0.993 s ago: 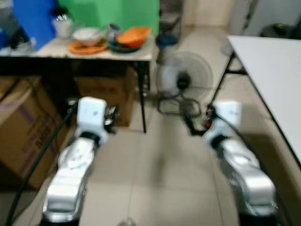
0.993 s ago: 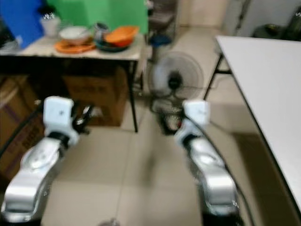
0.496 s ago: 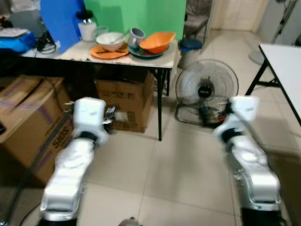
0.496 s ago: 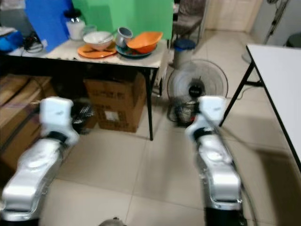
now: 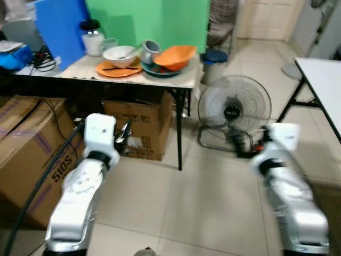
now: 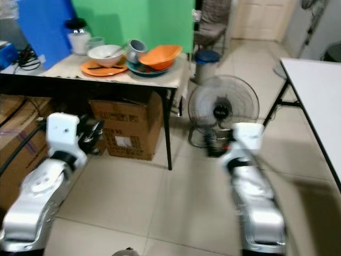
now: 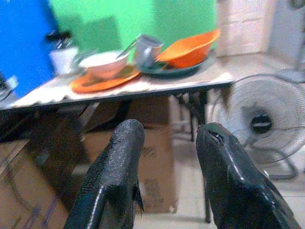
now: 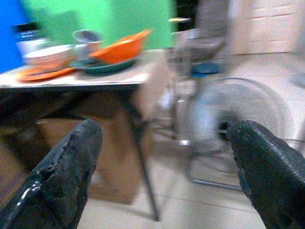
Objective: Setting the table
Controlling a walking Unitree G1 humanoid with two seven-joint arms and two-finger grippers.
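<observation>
A small dark-legged side table stands ahead on the left and carries the dishes. On it are an orange plate with a white bowl, a tipped metal cup, an orange bowl on a teal plate, a black-lidded jar and a glass. My left gripper is open and empty, held low and short of the table. My right gripper is wide open and empty, facing the table and fan. A white table reaches in at the right.
A floor fan stands right of the side table, with a blue-lidded bin behind it. Cardboard boxes sit under the table and at the left. Blue and green boards back the table. Tiled floor lies ahead.
The whole picture has swung so the side table sits nearer the middle and the white table has slid to the right edge. Both grippers stay open and empty.
</observation>
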